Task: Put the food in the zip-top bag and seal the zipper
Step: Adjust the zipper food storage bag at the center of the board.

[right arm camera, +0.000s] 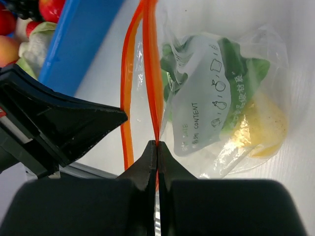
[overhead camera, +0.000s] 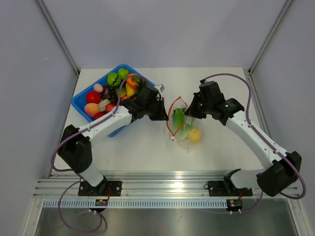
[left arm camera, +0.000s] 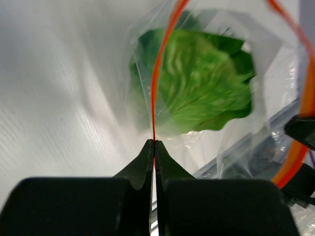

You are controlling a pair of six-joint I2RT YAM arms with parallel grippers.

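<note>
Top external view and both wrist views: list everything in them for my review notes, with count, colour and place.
zip-top bag: one, clear, middle of the table between the arms
zipper: one, red-orange, along the bag's mouth, not sealed
lettuce: one, green, inside the bag
yellow piece: one, yellow, inside the bag beside the lettuce
bin: one, blue, far left of the table
loose toy food: many, red, green, orange, yellow, peach, heaped in the bin
table: one, white
arms: two, white and black
left pincer: black, shut on the zipper
right pincer: black, shut on the zipper
</note>
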